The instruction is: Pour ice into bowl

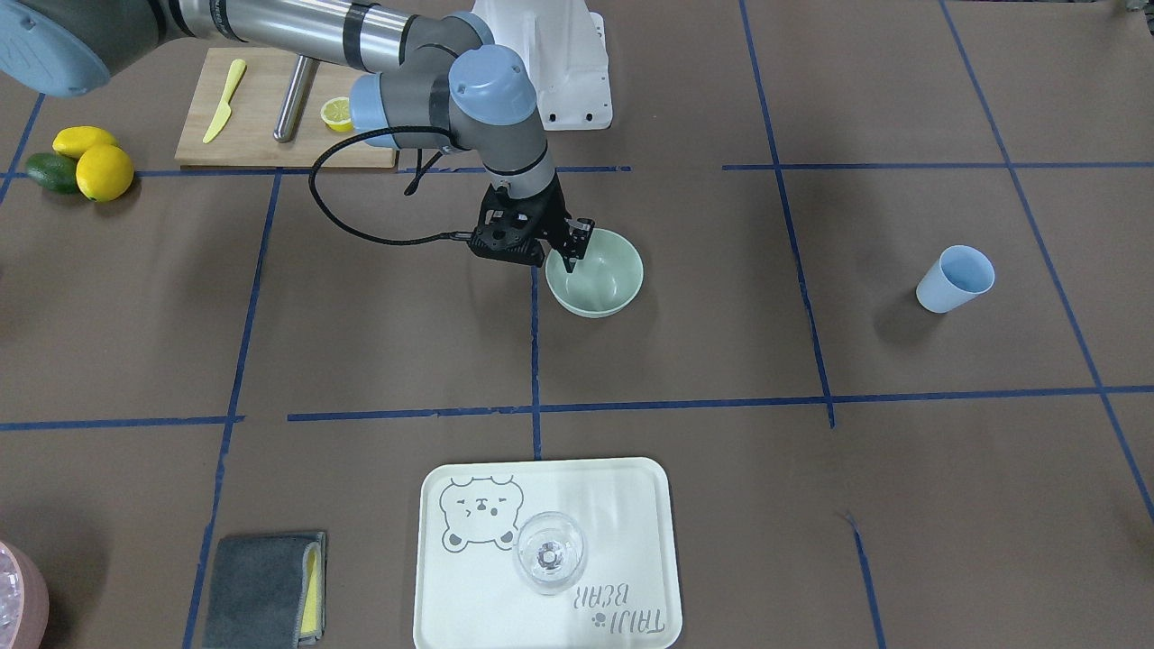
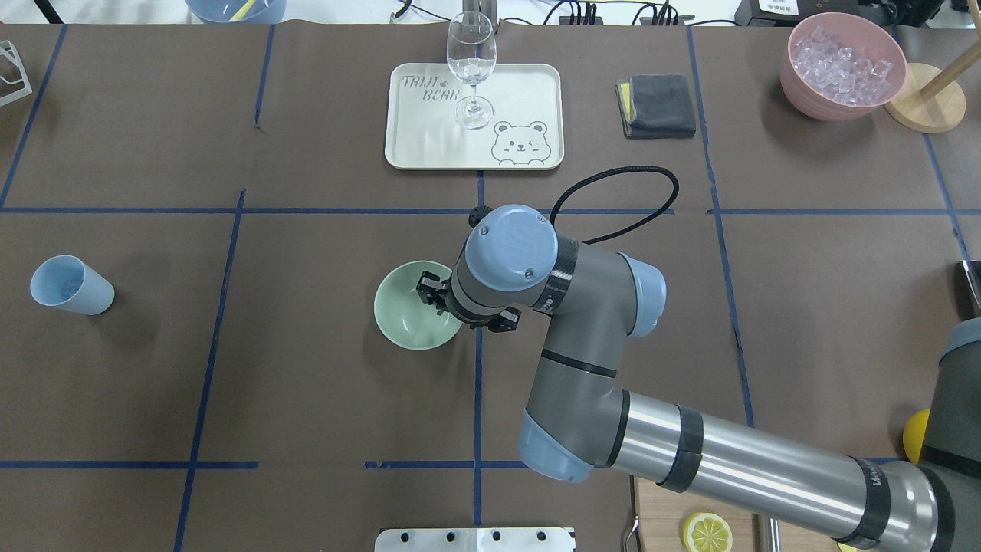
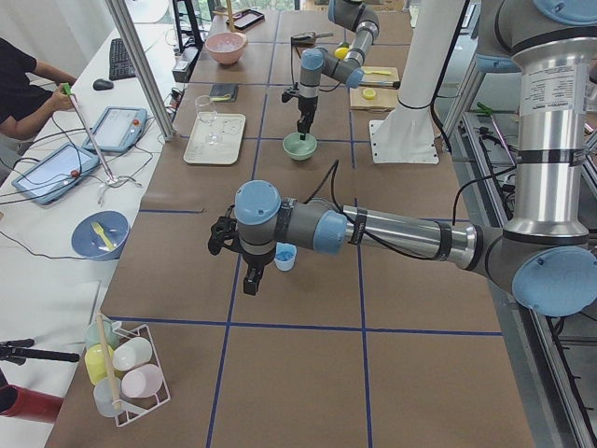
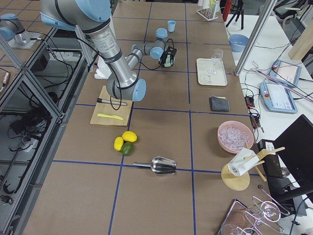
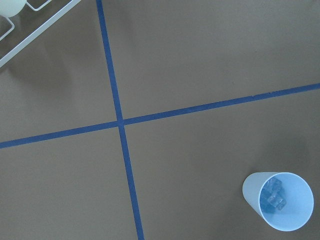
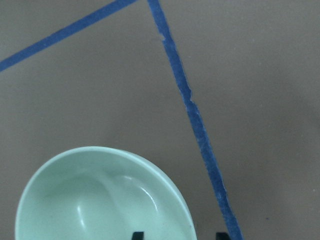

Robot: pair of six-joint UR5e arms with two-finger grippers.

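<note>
Closest to the front camera sits a cream plastic tray (image 1: 631, 514) printed with a bear, carrying a clear stemmed glass (image 1: 550, 552). A folded grey cloth (image 1: 261, 590) lies beside it. We see the table (image 1: 361, 315) covered in matte brown paper, gridded with blue tape. Near its middle stands the bowl (image 1: 609, 287), round, smooth and pale sage green. Our right hand (image 1: 571, 257) hangs at its rim, fingers apart, one inside the wall and one outside, gripping nothing. The ice (image 5: 274, 196), a few glassy cubes, sits in the bottom of a light blue cup (image 5: 252, 195) standing well apart from the bowl. Our left hand (image 3: 254, 283) hovers near that cup; it is wide open. A pink container (image 2: 801, 84) at the table's corner holds more cubes. Alongside the table runs a white desk (image 3: 56, 219) with tablets.
</note>
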